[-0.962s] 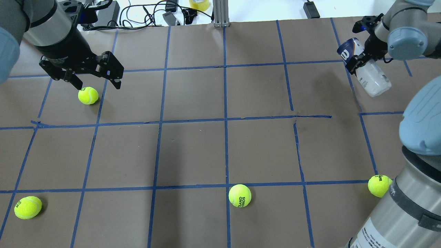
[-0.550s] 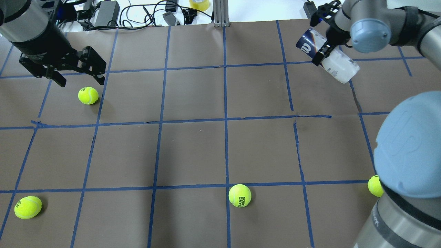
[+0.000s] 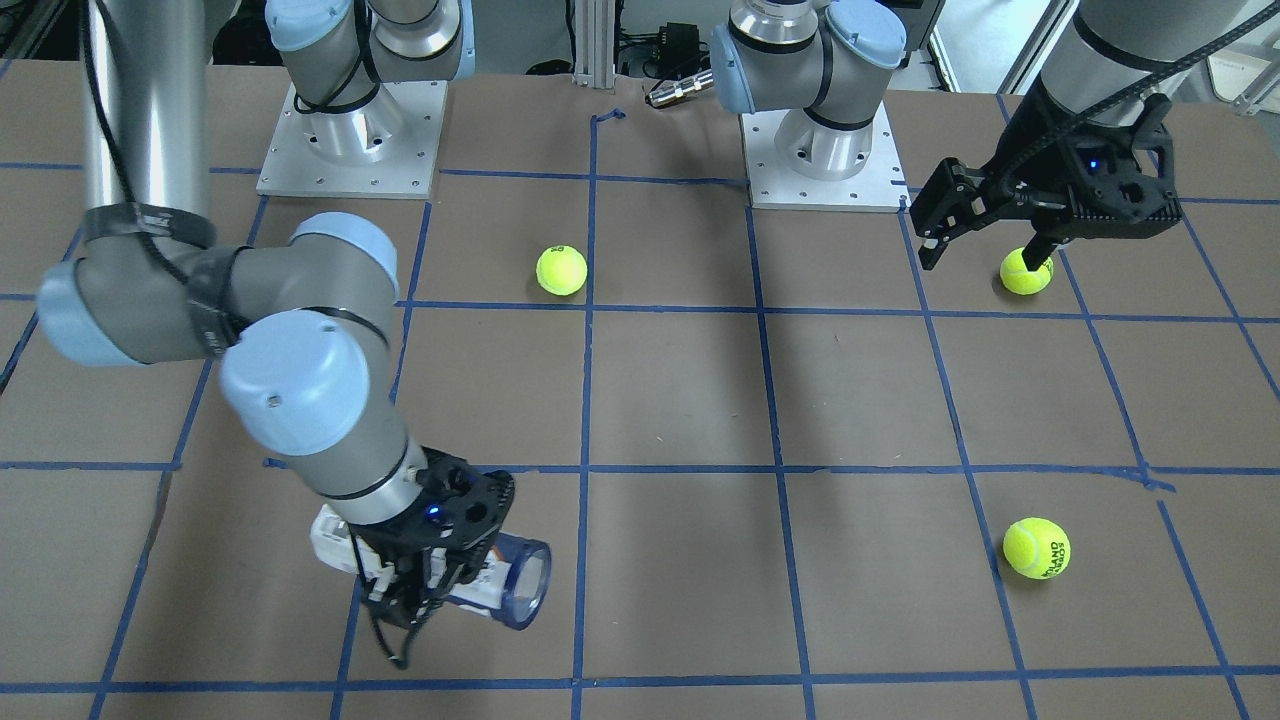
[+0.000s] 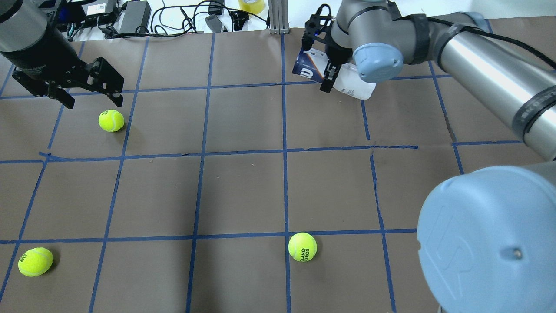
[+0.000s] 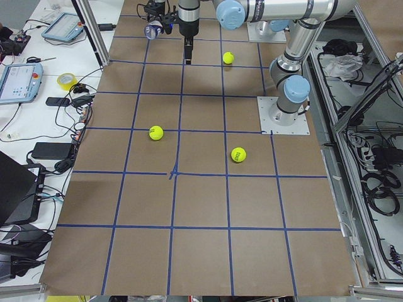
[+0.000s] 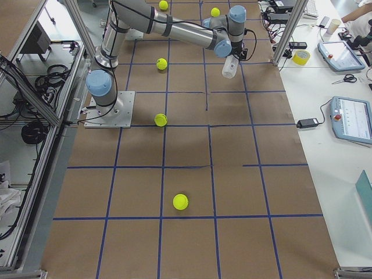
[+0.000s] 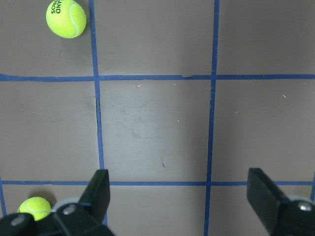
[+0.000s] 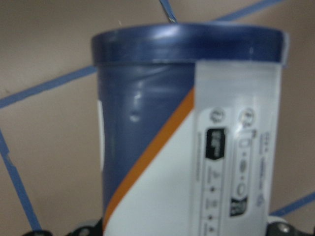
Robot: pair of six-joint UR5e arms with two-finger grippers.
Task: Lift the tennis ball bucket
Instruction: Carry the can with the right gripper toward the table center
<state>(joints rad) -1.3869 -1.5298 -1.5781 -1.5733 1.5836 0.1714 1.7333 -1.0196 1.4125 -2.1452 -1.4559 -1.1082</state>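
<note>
Tennis ball bucket (image 4: 354, 87) — tilted, clenched in the right hand (image 3: 420, 585) (left hand (image 4: 93, 102) splayed) — hangs near the far table (image 4: 243, 117) edge.

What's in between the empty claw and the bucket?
Between the left gripper and the bucket, the overhead view shows only bare table and tape lines. A ball lies near the gripper, off that stretch.

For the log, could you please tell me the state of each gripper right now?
Left gripper: open, holding nothing.
Right gripper: shut on the tennis ball bucket.
</note>
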